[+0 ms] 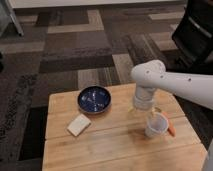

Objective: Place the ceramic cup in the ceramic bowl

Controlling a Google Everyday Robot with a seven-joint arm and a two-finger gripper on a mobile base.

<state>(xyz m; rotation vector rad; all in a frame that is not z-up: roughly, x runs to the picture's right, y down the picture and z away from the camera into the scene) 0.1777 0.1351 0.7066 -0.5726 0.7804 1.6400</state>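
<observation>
The ceramic cup (156,125) is small and white and stands upright on the right side of the wooden table (115,147). The ceramic bowl (95,98) is round, shallow and dark blue, and sits at the table's back left of centre, apart from the cup. My white arm (170,85) reaches in from the right and bends down over the cup. My gripper (152,114) is above the cup's rim, mostly hidden by the wrist.
A flat pale rectangular block (79,124) lies front left of the bowl. A small orange object (171,129) lies right beside the cup. A dark office chair (195,35) stands at the back right on the patterned carpet.
</observation>
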